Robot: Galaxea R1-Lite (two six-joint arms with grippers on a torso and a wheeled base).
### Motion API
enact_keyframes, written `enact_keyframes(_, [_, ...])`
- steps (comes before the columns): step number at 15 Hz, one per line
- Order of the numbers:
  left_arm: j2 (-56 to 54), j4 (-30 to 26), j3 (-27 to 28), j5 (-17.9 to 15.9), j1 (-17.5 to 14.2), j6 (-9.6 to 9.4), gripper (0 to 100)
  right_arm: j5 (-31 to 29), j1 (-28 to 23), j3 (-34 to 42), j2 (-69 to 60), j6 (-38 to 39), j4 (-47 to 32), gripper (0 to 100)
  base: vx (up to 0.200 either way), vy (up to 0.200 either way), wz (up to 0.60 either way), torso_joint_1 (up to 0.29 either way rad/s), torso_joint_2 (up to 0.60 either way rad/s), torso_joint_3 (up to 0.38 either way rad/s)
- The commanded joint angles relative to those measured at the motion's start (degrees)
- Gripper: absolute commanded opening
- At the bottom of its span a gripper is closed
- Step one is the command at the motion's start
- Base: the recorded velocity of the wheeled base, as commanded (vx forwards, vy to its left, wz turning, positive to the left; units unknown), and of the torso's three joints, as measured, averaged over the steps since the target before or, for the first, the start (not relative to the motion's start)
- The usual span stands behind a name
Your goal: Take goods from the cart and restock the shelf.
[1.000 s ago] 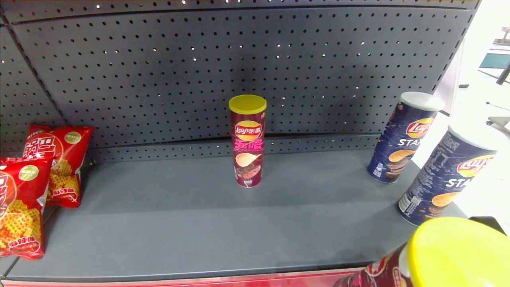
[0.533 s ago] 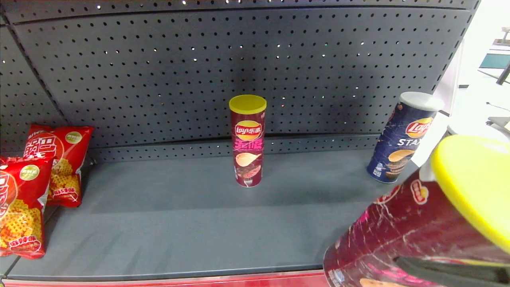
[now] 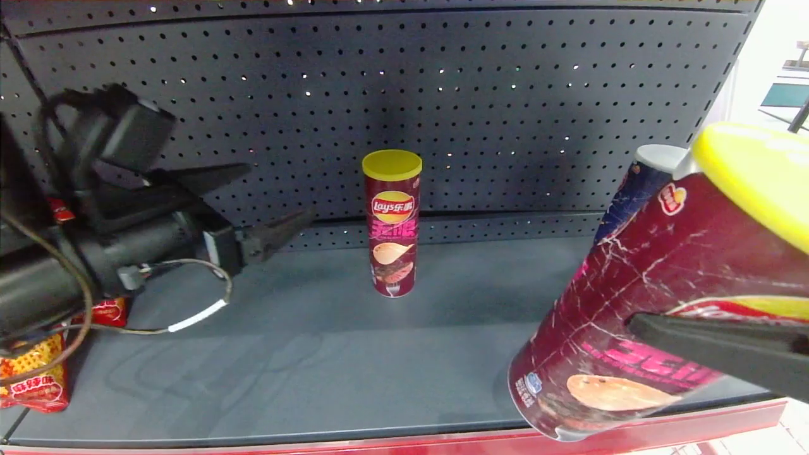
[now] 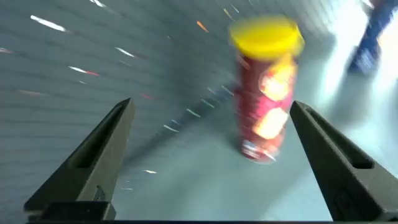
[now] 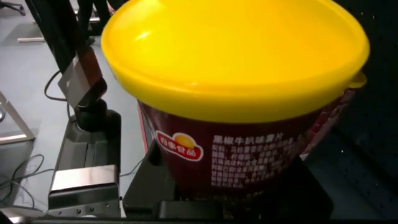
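We judge the can light, stiff and slick. Our right hand clamps its middle; our left hand gapes empty.

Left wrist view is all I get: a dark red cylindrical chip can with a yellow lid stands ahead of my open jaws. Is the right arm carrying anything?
Observer: Yes, the right arm's jaws are shut on a second dark red cylindrical chip can with a yellow lid, held tilted.
Operator: Where?
Observer: At the front right of the grey metal shelf, nearer its edge than the standing can.
Operator: Anything on my left?
Observer: Red snack bags at the shelf's left end.
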State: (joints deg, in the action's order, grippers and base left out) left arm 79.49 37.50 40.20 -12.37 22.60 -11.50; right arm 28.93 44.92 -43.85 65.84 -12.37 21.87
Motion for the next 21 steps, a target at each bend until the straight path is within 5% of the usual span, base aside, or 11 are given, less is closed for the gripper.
enact_keyframes(1, [12.97, 1.53, 5.06, -0.37, 2.71, 0.07, 100, 0.08, -1.33, 0.08, 0.25, 0.16, 0.10, 0, 0.000, 0.000, 0.00, 0.000, 0.00, 0.000])
enact_keyframes(9, [24.92, 3.37, 12.09, -2.22, 6.58, 0.07, 100, 0.34, -3.09, -0.01, 1.92, 0.86, 0.10, 0, 0.000, 0.000, 0.00, 0.000, 0.00, 0.000])
enact_keyframes(20, [33.01, 4.69, 21.58, -2.92, 7.63, 0.16, 100, 0.34, -3.09, 0.34, 3.24, 0.86, 0.10, 0, 0.000, 0.000, 0.00, 0.000, 0.00, 0.000])
enact_keyframes(21, [33.44, 5.83, 21.58, -2.92, 7.63, 0.16, 0, 0.34, -3.09, 0.52, 3.24, 0.86, 0.10, 0, 0.000, 0.000, 0.00, 0.000, 0.00, 0.000])
